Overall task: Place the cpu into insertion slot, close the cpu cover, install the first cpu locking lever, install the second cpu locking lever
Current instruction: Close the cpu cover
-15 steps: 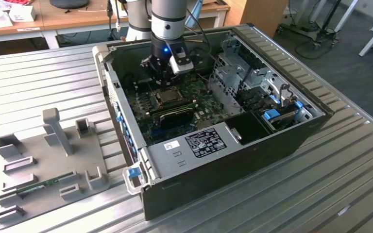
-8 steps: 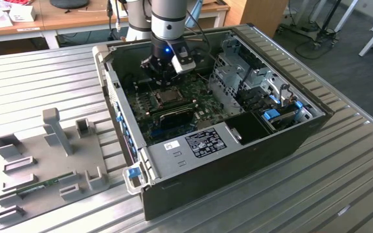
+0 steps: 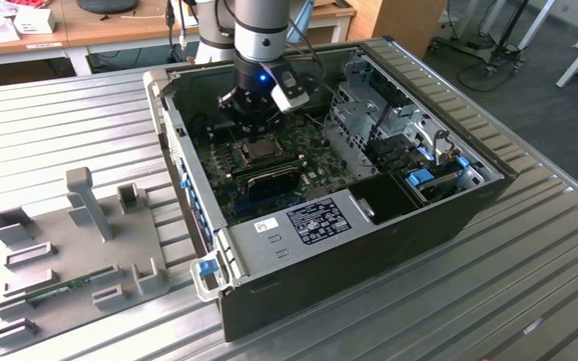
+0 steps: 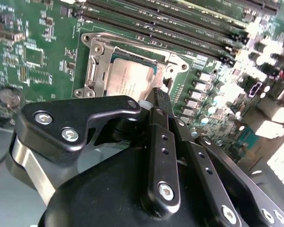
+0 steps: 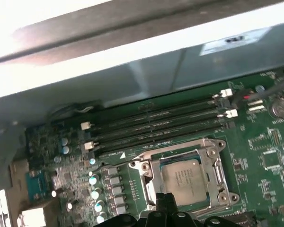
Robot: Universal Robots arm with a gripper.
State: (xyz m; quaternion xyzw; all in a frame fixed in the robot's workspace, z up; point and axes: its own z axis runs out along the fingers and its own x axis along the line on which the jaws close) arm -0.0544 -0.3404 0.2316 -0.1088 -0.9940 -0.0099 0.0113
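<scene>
Down inside the open computer case, the gripper pointed at the green motherboard, its black fingers drawn together into one narrow tip and clasping nothing that could be seen. In both wrist views that tip stood at the edge of the insertion slot, just beside one side of the cpu; whether it touched the metal could not be told. The cpu lay flat in the slot, its silvery-grey top facing up. The cpu cover lay down around it, framing the chip through its hollow centre. The long black memory slots ran alongside the slot on the side away from the gripper.

In the exterior view the arm dropped almost straight down from the picture's top edge into the case, wrist upright, a blue light glowing on it, with the gripper directly over the slot. The case rested on its side on a slatted metal table, and a grey fixture plate lay on the table toward the exterior view's left, well apart from the arm.
</scene>
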